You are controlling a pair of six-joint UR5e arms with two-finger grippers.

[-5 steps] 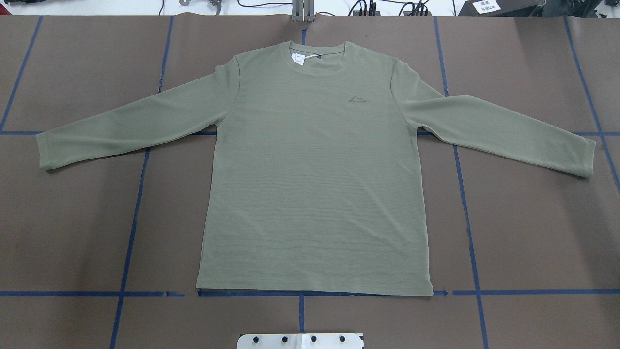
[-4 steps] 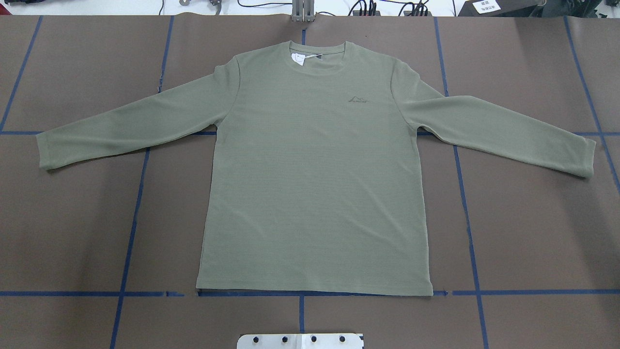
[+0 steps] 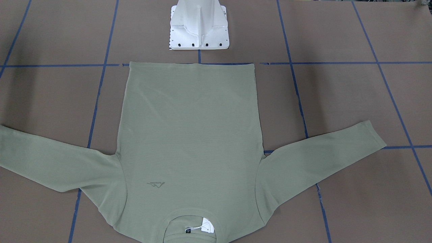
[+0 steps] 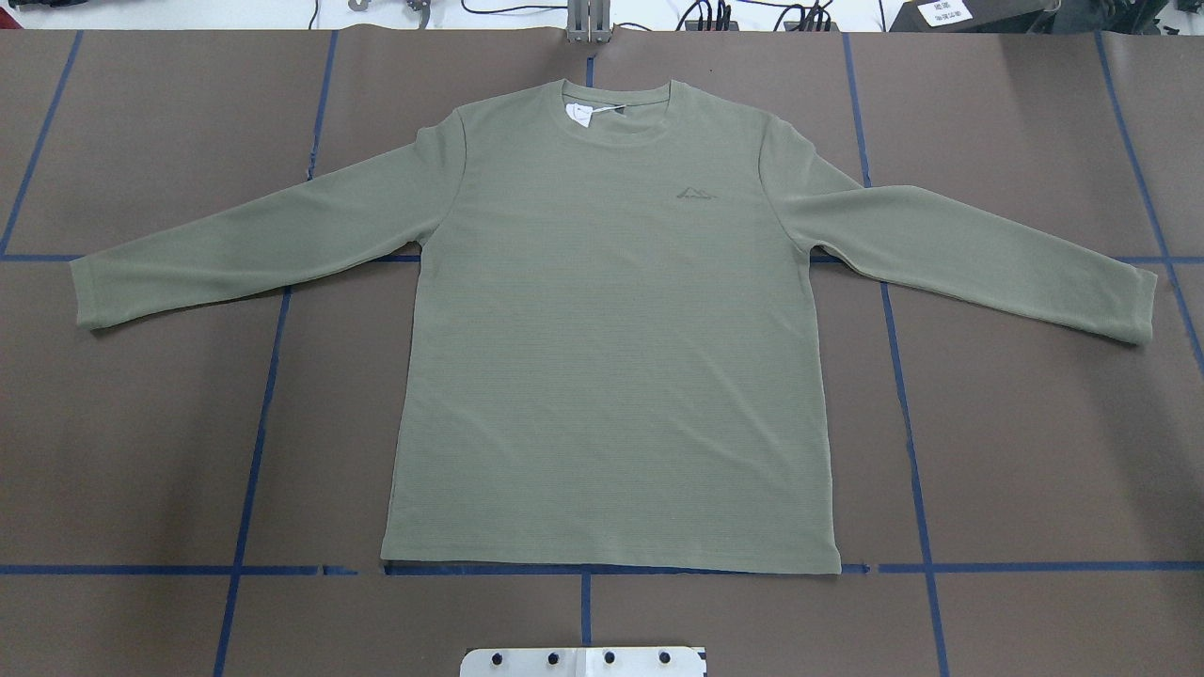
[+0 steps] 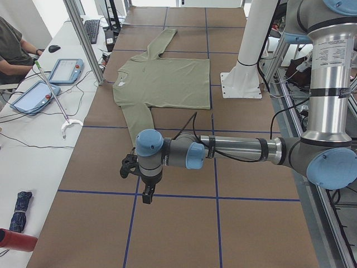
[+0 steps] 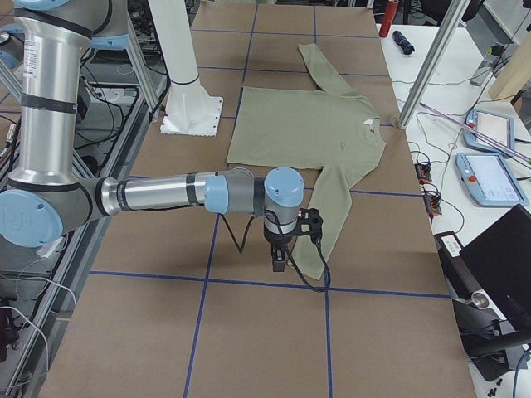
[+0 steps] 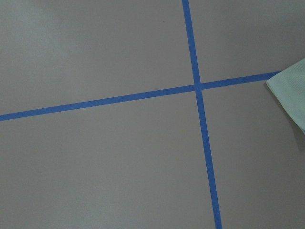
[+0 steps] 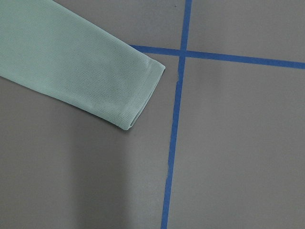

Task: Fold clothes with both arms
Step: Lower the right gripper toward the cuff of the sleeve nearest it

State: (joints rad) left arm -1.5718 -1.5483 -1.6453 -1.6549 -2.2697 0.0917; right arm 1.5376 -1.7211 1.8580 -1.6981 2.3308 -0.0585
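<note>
From across the surface (image 3: 337, 101), the shirt (image 3: 189, 128) lies flat and face up, hem just short of the white pedestal base (image 3: 199, 30), collar at the far side from the robot, both sleeves spread wide

From overhead, the body's long axis runs straight away from the robot, and each sleeve slants outward and back toward the robot's side; the sage knit is smooth and unfolded, with a small chest logo and white and black neck tags, over blue tape lines (image 4: 254, 451). Neither arm shows here

From the robot's left end, the left arm (image 5: 240, 149) reaches out low, its fingers (image 5: 148, 194) pointing down just beyond the near sleeve's end; whether they are parted I cannot tell

From the right end, the right arm (image 6: 166, 192) hangs its fingers (image 6: 280, 259) just beside the other cuff; their state cannot be told either

The left wrist view catches only a corner of the left cuff (image 7: 290, 90) at its right edge

The right wrist view has the right cuff (image 8: 138, 95) well in frame, so the right arm looks the better lined up; each arm is nearer its own sleeve
</note>
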